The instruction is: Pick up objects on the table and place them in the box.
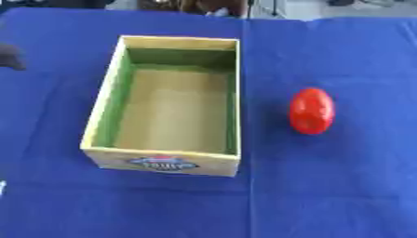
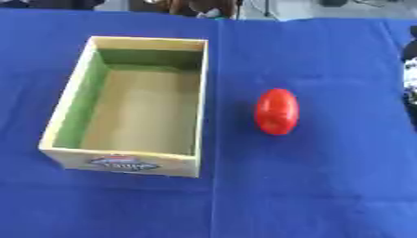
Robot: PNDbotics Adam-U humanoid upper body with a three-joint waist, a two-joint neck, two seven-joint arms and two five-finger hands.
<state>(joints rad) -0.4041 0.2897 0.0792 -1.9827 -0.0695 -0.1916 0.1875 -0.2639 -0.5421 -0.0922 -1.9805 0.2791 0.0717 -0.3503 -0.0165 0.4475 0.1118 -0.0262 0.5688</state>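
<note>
Bright, even light; soft blur throughout; faint shadow inside the box; no glare.

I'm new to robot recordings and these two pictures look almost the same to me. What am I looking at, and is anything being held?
Both pictures come from one stereo camera in a humanoid robot's head, left eye and right eye, looking down at the same moment. A blue cloth covers the table. On it stands an open cardboard box, green on its inner walls, with nothing inside. To its right, apart from it, lies a red egg-shaped object. Dark shapes at the side edges may be the robot's arms, but no hand shows clearly, and nothing is held.
</note>
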